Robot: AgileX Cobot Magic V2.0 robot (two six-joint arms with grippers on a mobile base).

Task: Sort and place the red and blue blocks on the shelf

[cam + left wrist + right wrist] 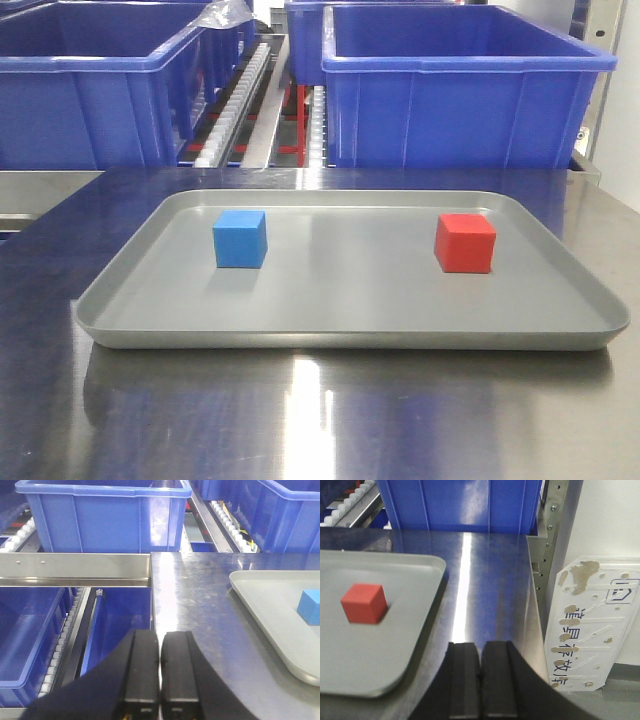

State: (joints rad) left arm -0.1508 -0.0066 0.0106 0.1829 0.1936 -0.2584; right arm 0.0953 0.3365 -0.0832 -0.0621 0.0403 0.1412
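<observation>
Left hand (pixel 160 642): fingers pressed together, nothing between them, over the left edge of the steel surface (pixel 300 420). Right hand (pixel 480 650): same, closed and empty, over the surface near its right edge.

Grey tray (pixel 350 338) lies flat on the surface. Blue block (pixel 240 240) sits on the tray's left part and red block (pixel 465 243) on its right part, well apart, neither touched.

Shelf (pixel 240 95) stands behind the surface, with white roller tracks and red frame bits. Big blue bins (pixel 465 100) sit on it just past the tray's far side, filling the lanes.

Both blocks together show only in the front view. Left wrist view adds a lower shelf tier left of the surface holding more bins, and a steel front rail (pixel 75 567) with screws; the blue block is cut off at the frame edge. Right wrist view adds the red block close up, a perforated post (pixel 552 525) and a worn white label panel (pixel 590 630) beside the surface's right edge.
</observation>
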